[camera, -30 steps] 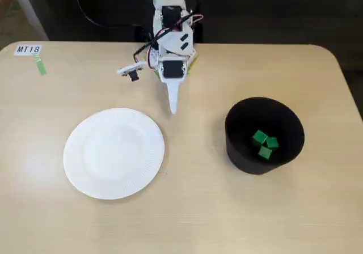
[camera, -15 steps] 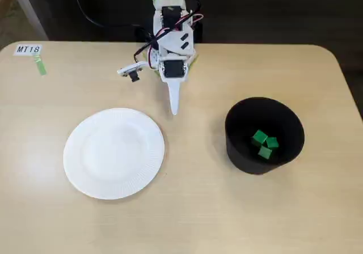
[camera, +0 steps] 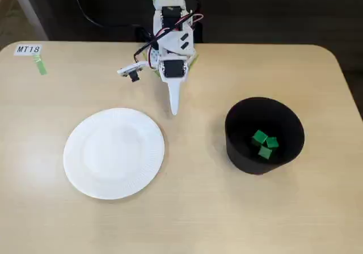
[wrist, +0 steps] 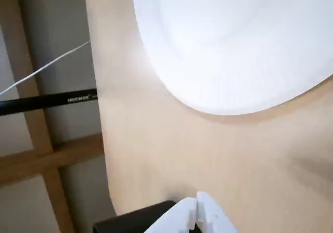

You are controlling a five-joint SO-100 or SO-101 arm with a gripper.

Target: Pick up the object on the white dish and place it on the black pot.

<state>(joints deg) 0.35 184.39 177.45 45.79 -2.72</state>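
The white dish [camera: 114,152] lies on the left half of the table and has nothing on it; part of it also shows in the wrist view [wrist: 234,40]. The black pot [camera: 264,135] stands on the right with three green cubes [camera: 265,143] inside. My gripper [camera: 174,109] is shut and empty, folded back near the arm's base at the far middle of the table, pointing toward the gap between dish and pot. In the wrist view its white fingertips [wrist: 196,212] are closed together at the bottom edge.
A white label marked MT18 [camera: 28,49] with a green strip [camera: 41,65] sits at the far left corner. The table's edge and a black tripod bar [wrist: 47,102] show at the left of the wrist view.
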